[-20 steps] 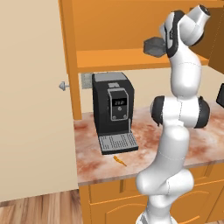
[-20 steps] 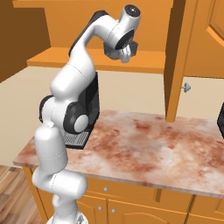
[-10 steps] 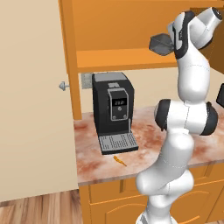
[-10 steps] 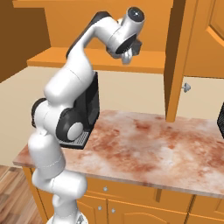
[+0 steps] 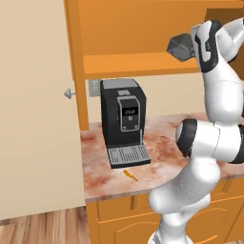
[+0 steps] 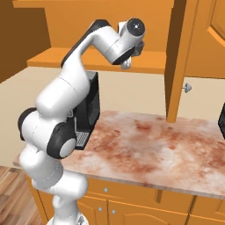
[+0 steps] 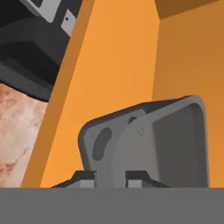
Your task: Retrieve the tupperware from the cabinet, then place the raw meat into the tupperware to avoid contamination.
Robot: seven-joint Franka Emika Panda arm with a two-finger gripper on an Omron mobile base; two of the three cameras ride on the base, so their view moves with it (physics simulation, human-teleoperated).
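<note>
The grey tupperware [image 7: 153, 140] lies tilted over the cabinet's orange inner shelf [image 5: 138, 64], and its rim sits between my fingertips. My gripper [image 7: 111, 175] is shut on that rim. From the left base view the tupperware [image 5: 180, 46] shows as a dark grey box just left of my raised wrist, at shelf height. The raw meat [image 5: 130, 175], a thin orange sliver, lies on the marbled counter [image 5: 162, 143] in front of the black coffee machine [image 5: 123, 121]. In the right base view the hand [image 6: 127, 63] is at the shelf's front edge.
The cabinet's doors stand open: one wide door [image 5: 33, 109] with a silver knob at the left, another door [image 6: 178, 61] with a knob at the right. Orange base cabinets [image 6: 132, 202] run under the counter. The coffee machine's drip tray [image 5: 127, 156] juts forward.
My hand has swung to the right along the shelf with the tupperware in it, and the upper arm has turned with it. The raw meat and coffee machine have not moved.
</note>
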